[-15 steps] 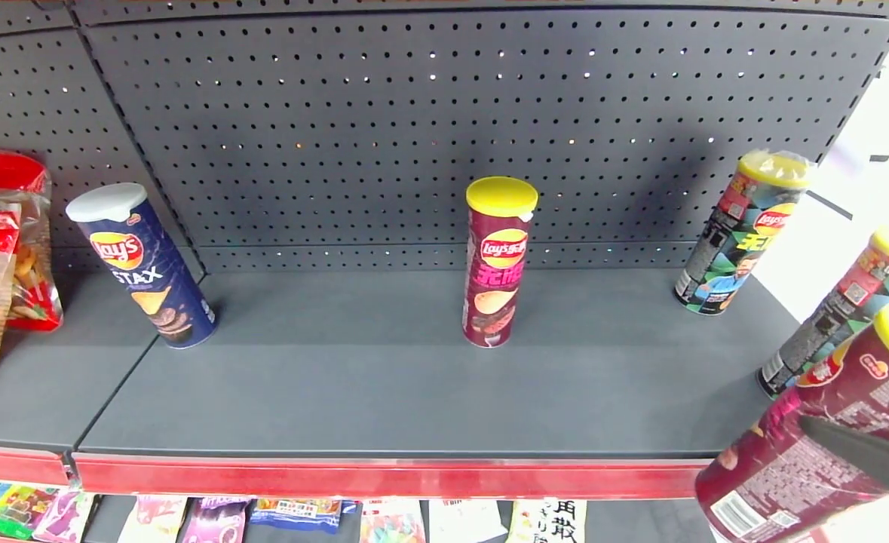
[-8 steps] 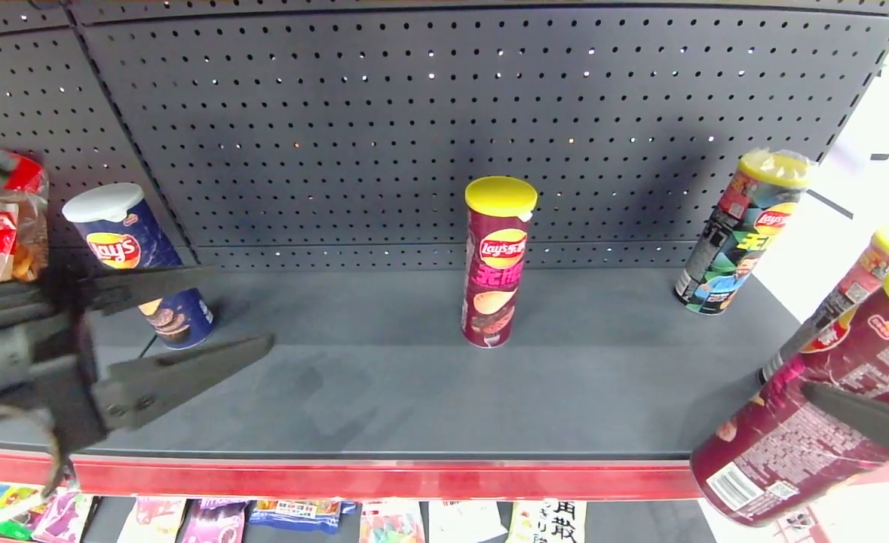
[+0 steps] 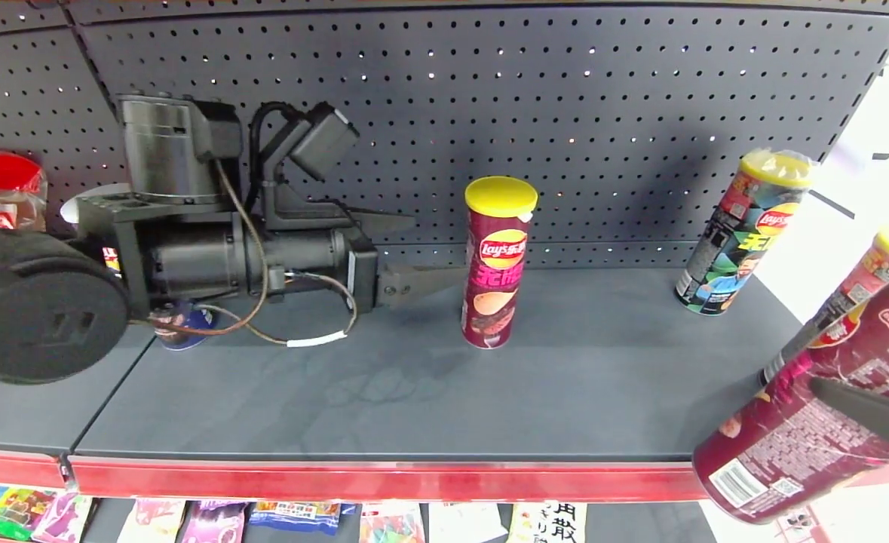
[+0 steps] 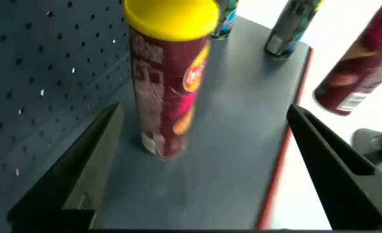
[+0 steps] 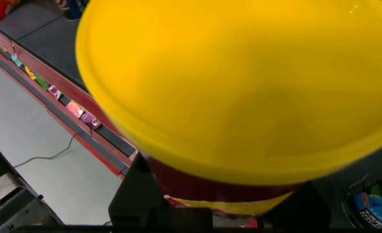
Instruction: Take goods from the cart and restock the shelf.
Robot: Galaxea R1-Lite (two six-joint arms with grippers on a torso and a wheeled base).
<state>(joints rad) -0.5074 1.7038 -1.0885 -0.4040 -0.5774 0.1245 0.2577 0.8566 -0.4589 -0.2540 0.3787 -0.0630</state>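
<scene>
Noted red snack bags [image 3: 3, 179] at left edge, mid-height. Logged row of small colourful packets [image 3: 297, 515] along bottom edge. Recorded pale floor [image 3: 878, 128] at upper right, thin cable [image 5: 52, 150] lying on it.

A maroon cardboard chip tube with a yellow plastic lid [image 3: 498, 264] stands upright midway along the dark grey metal shelf [image 3: 489, 392], which has a red front lip. A second maroon yellow-lidded tube [image 3: 798, 437] is held tilted in my right gripper, just past the shelf's right front corner. A multicoloured yellow-lidded tube [image 3: 742, 234] stands at the right rear. Another multicoloured tube [image 3: 851, 290] is partly hidden behind the tilted one.
</scene>
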